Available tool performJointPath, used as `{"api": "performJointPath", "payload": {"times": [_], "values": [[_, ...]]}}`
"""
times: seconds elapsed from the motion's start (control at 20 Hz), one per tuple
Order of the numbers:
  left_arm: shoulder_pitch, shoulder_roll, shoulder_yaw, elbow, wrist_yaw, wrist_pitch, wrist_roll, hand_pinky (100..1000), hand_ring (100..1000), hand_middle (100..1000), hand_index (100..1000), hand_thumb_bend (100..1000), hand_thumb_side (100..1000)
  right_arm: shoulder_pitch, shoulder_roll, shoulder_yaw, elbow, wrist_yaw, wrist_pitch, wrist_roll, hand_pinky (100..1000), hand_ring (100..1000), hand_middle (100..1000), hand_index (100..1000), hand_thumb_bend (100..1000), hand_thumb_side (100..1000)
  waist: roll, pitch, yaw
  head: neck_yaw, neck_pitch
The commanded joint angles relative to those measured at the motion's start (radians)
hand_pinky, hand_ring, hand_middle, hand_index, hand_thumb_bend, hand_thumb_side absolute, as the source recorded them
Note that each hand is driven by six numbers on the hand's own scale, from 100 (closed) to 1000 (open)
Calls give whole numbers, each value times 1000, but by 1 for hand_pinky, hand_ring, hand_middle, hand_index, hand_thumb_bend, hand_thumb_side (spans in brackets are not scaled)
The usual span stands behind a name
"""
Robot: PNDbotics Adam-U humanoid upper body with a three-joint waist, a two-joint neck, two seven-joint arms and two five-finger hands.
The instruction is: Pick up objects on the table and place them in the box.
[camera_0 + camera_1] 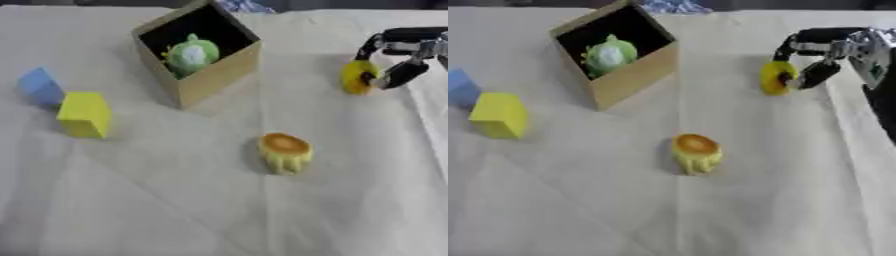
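right hand (820, 55) pinching yellow disc (777, 77)

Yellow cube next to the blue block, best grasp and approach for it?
Grip the yellow cube across its near and far faces, coming from above. Its left side sits against or very near the blue block, so that pair looks crowded. The right hand is busy, curled on a yellow round object.

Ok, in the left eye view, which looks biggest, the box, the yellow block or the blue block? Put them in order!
1. Box, clearly biggest.
2. Yellow block.
3. Blue block, which looks a bit smaller, but it sits farther away, so the two blocks may really match.
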Motion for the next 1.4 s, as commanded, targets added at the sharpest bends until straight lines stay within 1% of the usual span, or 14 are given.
{"api": "performJointPath", "payload": {"times": [0.05, 0.2, 0.3, 0.5, 0.6, 0.7, 0.8, 1.05, 1.2, 1.4], "values": [[-11, 20, 0, -14, 0, -2, -3, 865, 718, 725, 826, 323, 694, -18, -41, 17, -94, -57, 4, -4, 870, 764, 556, 667, 100, 100, -1, -22, 1, 3, -11], [-11, 20, 1, -15, -2, -2, -2, 864, 718, 725, 826, 325, 693, -31, -46, 37, -178, -109, 22, -11, 872, 766, 562, 675, 100, 100, -3, -25, 2, 3, -10], [-11, 21, 0, -16, -2, -2, -2, 864, 718, 725, 826, 325, 692, -55, -30, 49, -230, -141, 41, -10, 873, 767, 565, 681, 100, 100, -4, -28, 3, 2, -10], [-13, 19, -5, -16, -1, -1, -5, 864, 718, 725, 825, 326, 691, -122, 39, 72, -320, -202, 97, 27, 874, 765, 567, 685, 100, 100, -4, -33, 10, -11, -10], [-16, 17, -9, -16, 1, -1, -9, 863, 718, 725, 825, 327, 690, -158, 88, 80, -332, -228, 128, 51, 874, 764, 567, 686, 100, 100, -4, -33, 16, -19, -13], [-16, 17, -8, -16, 1, -1, -9, 863, 719, 725, 825, 327, 689, -179, 129, 79, -330, -233, 156, 65, 875, 762, 567, 685, 100, 100, -2, -34, 16, -20, -13], [-22, 16, -14, -16, 5, 0, -13, 863, 719, 725, 825, 327, 689, -206, 173, 72, -314, -225, 179, 65, 875, 761, 567, 686, 100, 100, -3, -32, 33, -36, -17], [-25, 14, -15, -15, 10, -1, -16, 863, 719, 725, 825, 327, 690, -237, 300, 22, -214, -153, 238, 20, 875, 759, 568, 688, 100, 100, -3, -28, 43, -49, -19], [-29, 12, -17, -15, 12, -2, -17, 863, 719, 725, 825, 327, 689, -231, 354, 0, -163, -102, 246, -5, 876, 759, 571, 691, 100, 100, 0, -26, 48, -70, -21], [-34, 8, -20, -16, 15, -3, -20, 863, 719, 725, 825, 328, 688, -213, 396, -23, -111, -29, 242, -33, 877, 772, 597, 717, 100, 100, 6, -24, 57, -100, -20]]}}
